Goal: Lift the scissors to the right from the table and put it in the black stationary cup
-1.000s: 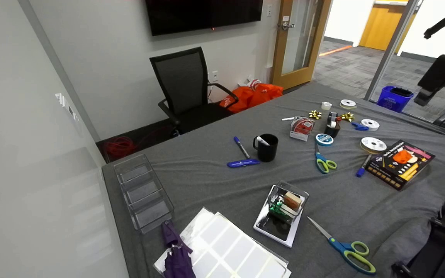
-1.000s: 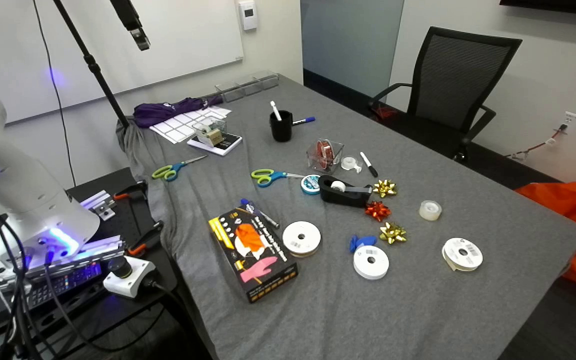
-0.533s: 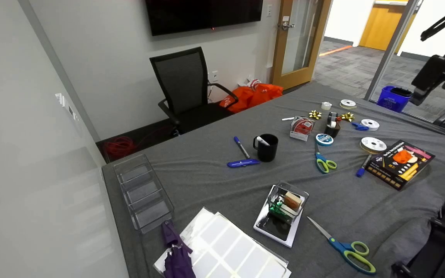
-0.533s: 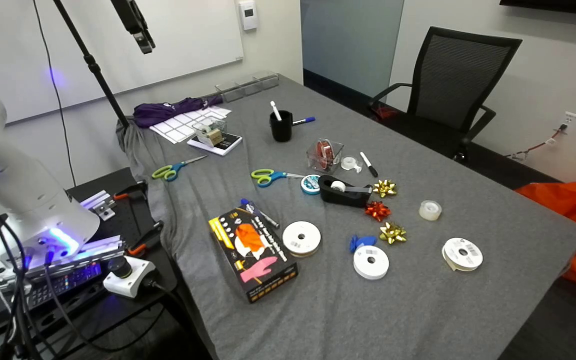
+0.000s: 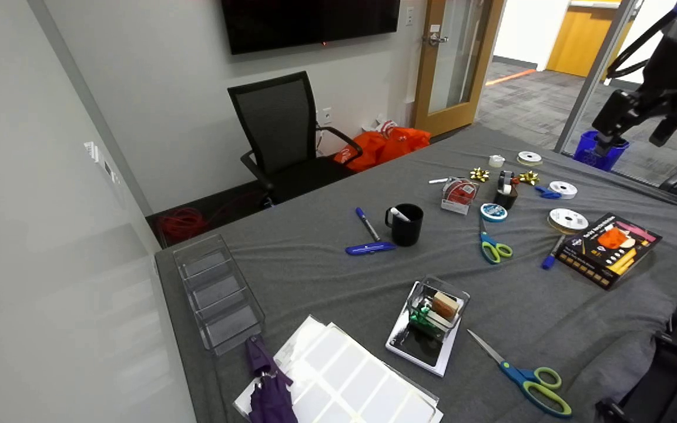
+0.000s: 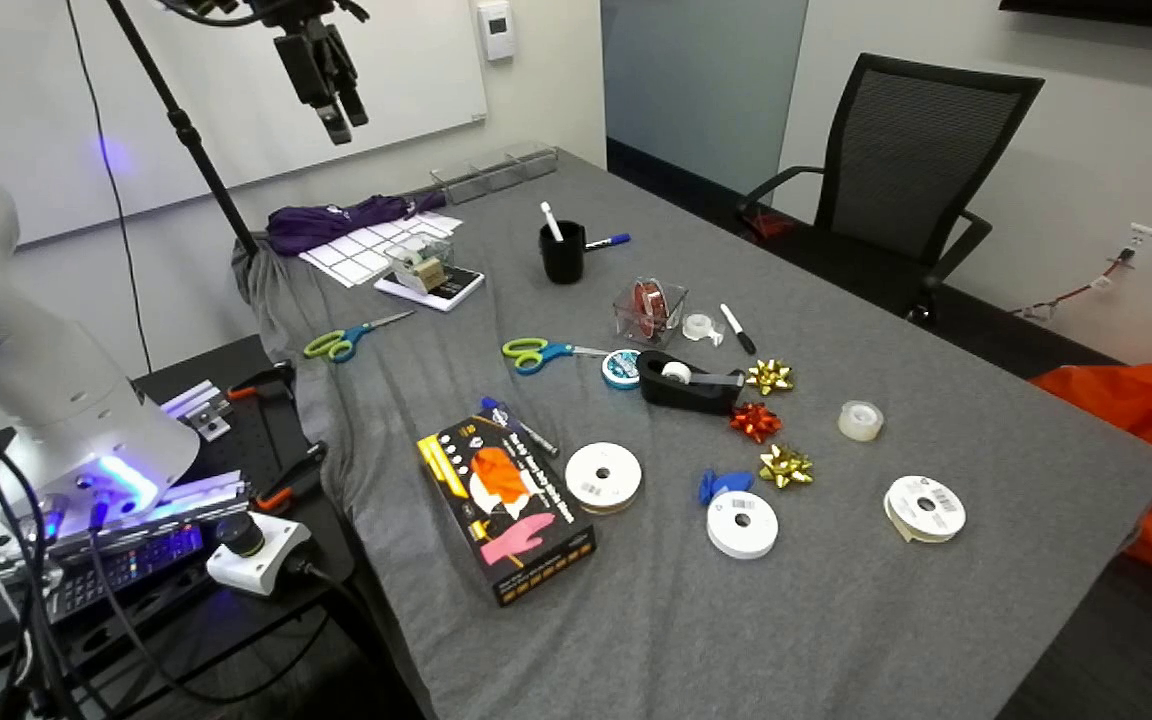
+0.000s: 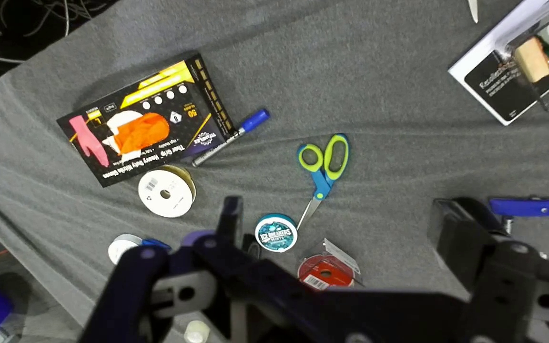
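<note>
Can see cutter (image 5: 369,249) only in wrist view and an exterior view, there just left of cup (image 5: 407,227); can see scissors (image 7: 322,183) on table (image 7: 398,157) right of cup there, beside mints (image 7: 277,233), well below gripper (image 7: 339,220), spread wide and holding nothing

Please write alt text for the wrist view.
Open gripper above a gray cloth, with green-handled scissors lying mid-picture, blade tips beside a round mints tin. A glove box, marker and white spool lie left of the scissors.
</note>
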